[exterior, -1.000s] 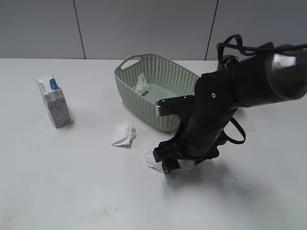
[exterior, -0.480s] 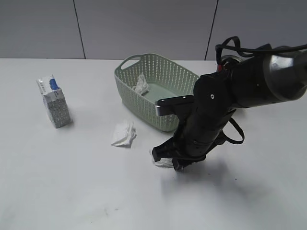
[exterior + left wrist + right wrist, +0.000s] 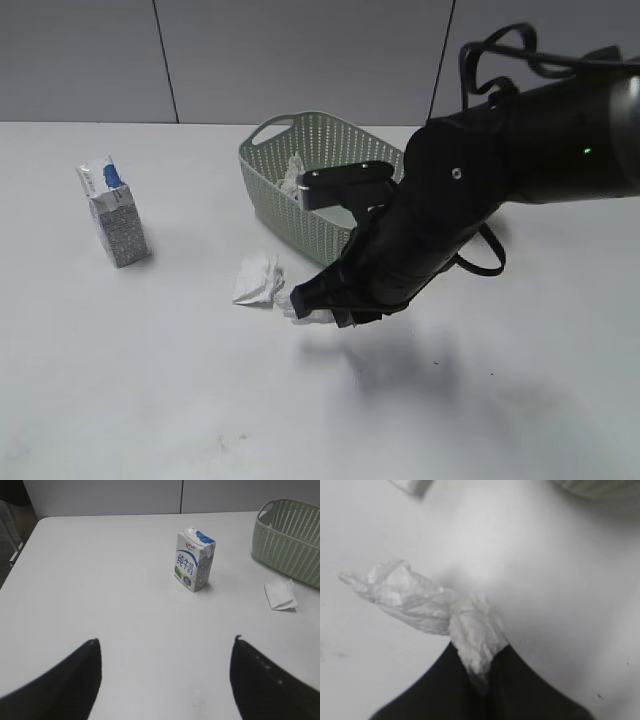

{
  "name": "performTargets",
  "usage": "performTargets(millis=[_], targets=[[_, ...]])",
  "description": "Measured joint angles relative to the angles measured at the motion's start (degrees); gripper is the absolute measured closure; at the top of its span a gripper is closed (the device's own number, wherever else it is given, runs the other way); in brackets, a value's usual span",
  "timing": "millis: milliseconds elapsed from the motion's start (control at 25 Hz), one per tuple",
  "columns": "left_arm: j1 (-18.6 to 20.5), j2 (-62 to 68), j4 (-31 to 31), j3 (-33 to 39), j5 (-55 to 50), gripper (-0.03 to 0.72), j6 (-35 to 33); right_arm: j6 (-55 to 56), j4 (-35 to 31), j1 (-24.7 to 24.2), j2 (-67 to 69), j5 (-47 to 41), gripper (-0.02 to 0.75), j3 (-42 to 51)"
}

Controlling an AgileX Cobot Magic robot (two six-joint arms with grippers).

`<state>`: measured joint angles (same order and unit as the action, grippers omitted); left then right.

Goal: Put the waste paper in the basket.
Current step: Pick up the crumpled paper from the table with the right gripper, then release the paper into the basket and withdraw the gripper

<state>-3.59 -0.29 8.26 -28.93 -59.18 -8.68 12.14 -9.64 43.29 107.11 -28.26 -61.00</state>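
The mint-green basket (image 3: 270, 195) stands at the back middle, with one white paper wad (image 3: 294, 176) inside it. A second wad (image 3: 258, 279) lies on the table in front of the basket; it also shows in the left wrist view (image 3: 281, 594), near the basket (image 3: 290, 540). My right gripper (image 3: 318, 306) is shut on a third, twisted wad (image 3: 432, 611) and holds it above the table, just right of the lying wad. My left gripper (image 3: 165, 642) is open and empty over bare table; it is out of the exterior view.
A white-and-blue milk carton (image 3: 113, 212) stands at the left; it also shows in the left wrist view (image 3: 193, 560). Something red is hidden behind my right arm at the back right. The table's left edge (image 3: 25, 545) shows in the left wrist view.
My right gripper has closed on the twisted wad, lifted it off the table and moved left and up toward the basket's front. The other wads and the carton have not moved.
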Motion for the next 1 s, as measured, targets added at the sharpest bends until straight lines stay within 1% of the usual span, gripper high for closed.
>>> performTargets(millis=[160,320,440,520,680,840,1000], targets=[[0.0,0.0,0.0,0.0,0.0,0.097,0.0,-0.2,0.3,0.5,-5.9,1.0,0.716,0.0],[0.0,0.0,0.0,0.0,0.0,0.097,0.0,-0.2,4.4,0.5,-10.8,5.9,0.716,0.0],[0.0,0.0,0.0,0.0,0.0,0.097,0.0,-0.2,8.5,-0.5,-12.0,12.0,0.716,0.0],[0.0,0.0,0.0,0.0,0.0,0.097,0.0,-0.1,9.6,-1.7,-12.0,16.3,0.716,0.0],[0.0,0.0,0.0,0.0,0.0,0.097,0.0,1.0,10.0,-5.7,-11.1,26.4,0.72,0.0],[0.0,0.0,0.0,0.0,0.0,0.097,0.0,0.6,10.5,-9.7,-7.0,37.4,0.72,0.0],[0.0,0.0,0.0,0.0,0.0,0.097,0.0,0.2,10.6,-11.8,-1.9,47.5,0.722,0.0]])
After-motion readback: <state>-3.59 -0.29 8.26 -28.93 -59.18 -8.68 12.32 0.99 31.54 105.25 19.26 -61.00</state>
